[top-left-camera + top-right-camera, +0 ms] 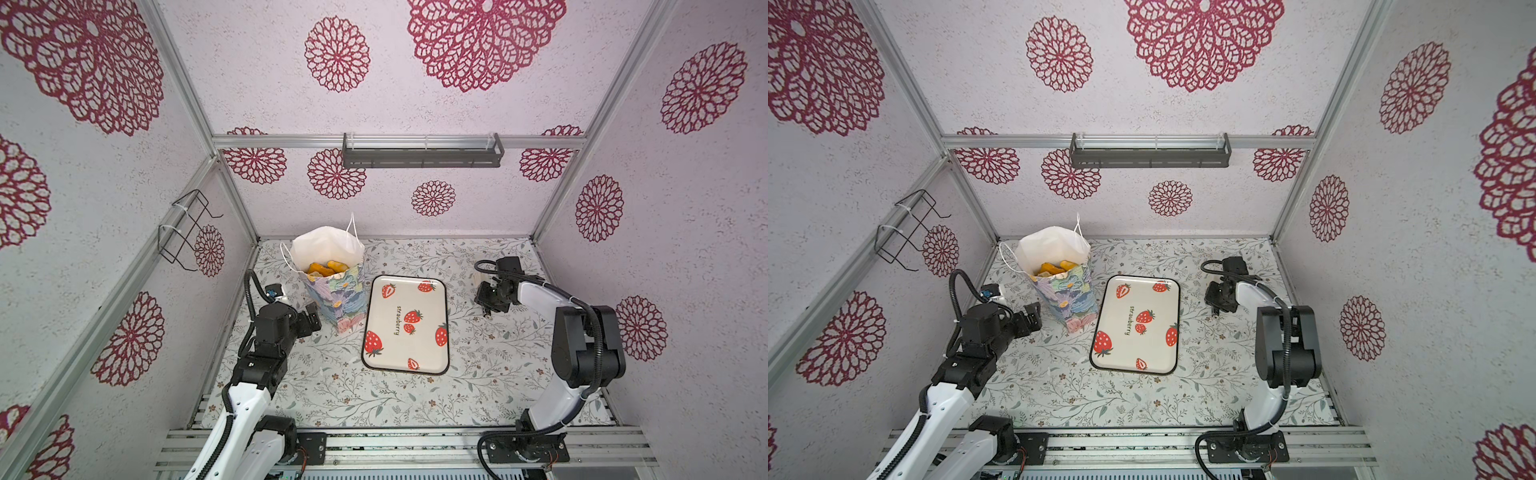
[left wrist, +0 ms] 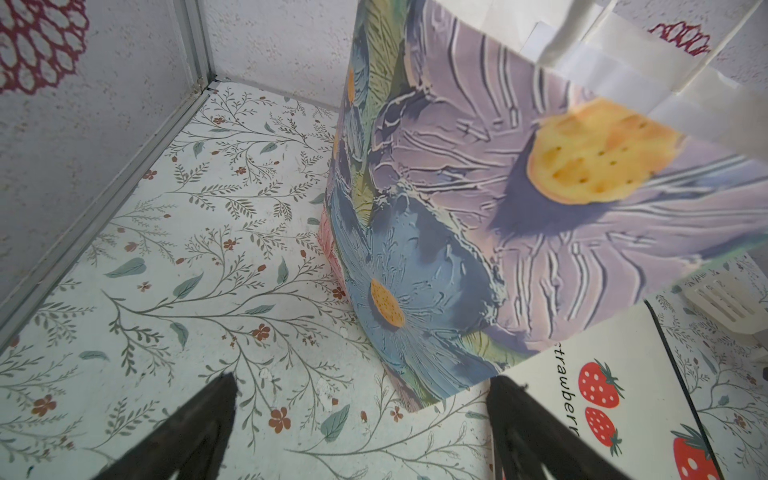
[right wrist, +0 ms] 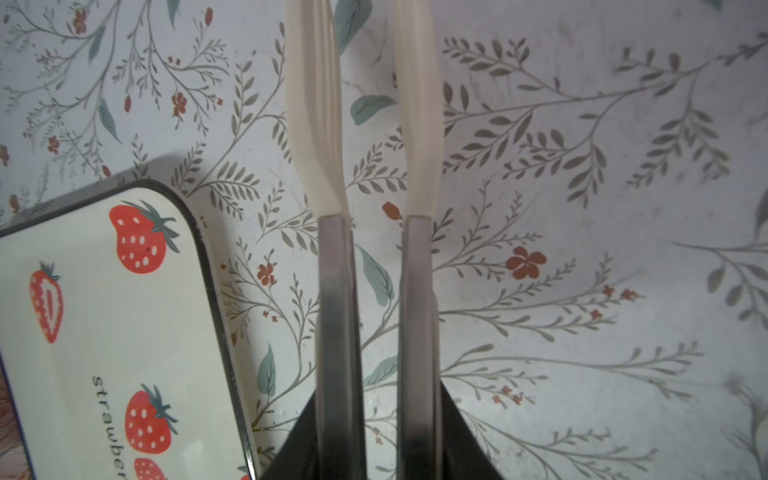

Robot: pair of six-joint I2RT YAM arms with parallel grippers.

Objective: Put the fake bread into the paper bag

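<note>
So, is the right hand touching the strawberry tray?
Apart. The right wrist view shows bare floral table between the right hand and the tray; both top views agree.

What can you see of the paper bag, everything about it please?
The paper bag stands upright, mouth open, at the back left of the table. Outside, pastel blue-purple painted flowers; inside, plain white, with thin white cord handles. Golden fake bread lies inside. The strawberry tray sits beside it; the left gripper, fingers open, is close without gripping it.
</note>
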